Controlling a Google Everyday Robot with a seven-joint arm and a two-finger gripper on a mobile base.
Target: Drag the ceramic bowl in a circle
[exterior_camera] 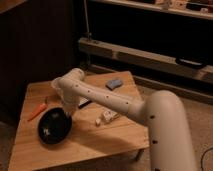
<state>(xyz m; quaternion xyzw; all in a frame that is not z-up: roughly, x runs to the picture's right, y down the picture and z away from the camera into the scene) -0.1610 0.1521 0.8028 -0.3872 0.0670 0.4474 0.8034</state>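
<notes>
The ceramic bowl (54, 127), a wide, shallow, glossy black dish with pale specks inside, lies on the left half of the wooden table (100, 140). My white arm reaches in from the lower right, bends above the table and points down. The gripper (68, 113) meets the bowl's right rim and is shut on it. The arm's last link is above the fingers, which reach down to the rim.
An orange carrot-like piece (37, 113) lies just left of the bowl. A small white object (106, 118) sits mid-table and a blue block (114, 83) lies near the far edge. Dark shelving stands behind the table, and the bowl is near the front-left edge.
</notes>
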